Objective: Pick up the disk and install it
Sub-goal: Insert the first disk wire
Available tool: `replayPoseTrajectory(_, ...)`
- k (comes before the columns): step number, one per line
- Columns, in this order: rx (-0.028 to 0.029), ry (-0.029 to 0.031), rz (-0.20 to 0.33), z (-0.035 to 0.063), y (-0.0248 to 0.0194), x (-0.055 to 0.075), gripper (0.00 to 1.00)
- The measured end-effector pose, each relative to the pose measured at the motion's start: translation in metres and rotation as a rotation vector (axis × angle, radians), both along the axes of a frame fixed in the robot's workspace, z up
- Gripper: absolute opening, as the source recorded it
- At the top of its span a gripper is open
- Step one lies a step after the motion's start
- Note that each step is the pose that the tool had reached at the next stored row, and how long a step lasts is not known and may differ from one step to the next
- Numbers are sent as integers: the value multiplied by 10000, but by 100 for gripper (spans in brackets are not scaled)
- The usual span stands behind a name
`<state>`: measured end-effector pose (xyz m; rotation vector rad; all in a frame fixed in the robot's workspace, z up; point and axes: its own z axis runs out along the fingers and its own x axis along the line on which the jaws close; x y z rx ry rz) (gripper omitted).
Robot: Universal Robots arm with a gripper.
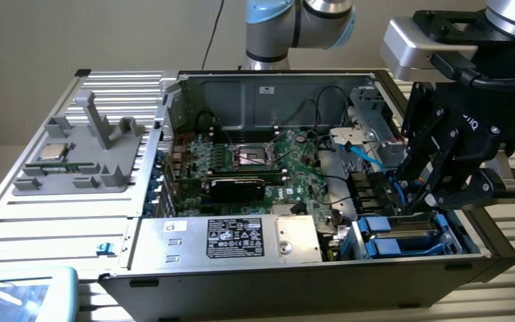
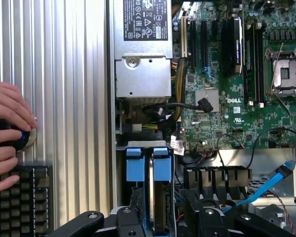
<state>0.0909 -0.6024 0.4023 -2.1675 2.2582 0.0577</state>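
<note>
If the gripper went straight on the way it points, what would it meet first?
Most likely the disk with blue tabs, which sits right under the gripper. Depth is unclear, so they may already be touching.

An open case [image 1: 239, 285] is seen on a table [image 1: 25, 228]. Inside, the motherboard [image 1: 267, 168] is laid centrally, with the power supply [image 1: 231, 238] before it. In the front corner at the exterior view's right, the disk [image 1: 414, 225] is stood on edge in a bay [image 1: 459, 238], apparently beside a second, with the gripper [image 1: 423, 204] directly above. A tray [image 1: 70, 181] bearing a chip [image 1: 53, 151] is placed at the case's other side. A hand [image 2: 7, 128] is rested on a knob [image 2: 20, 139] beside a keyboard [image 2: 19, 202].
</note>
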Motion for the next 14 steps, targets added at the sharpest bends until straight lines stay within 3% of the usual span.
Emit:
replayPoseTrajectory(8, 0, 0, 0, 0, 0, 0, 45)
replayPoseTrajectory(14, -1, 0, -2, -4, 7, 14, 65)
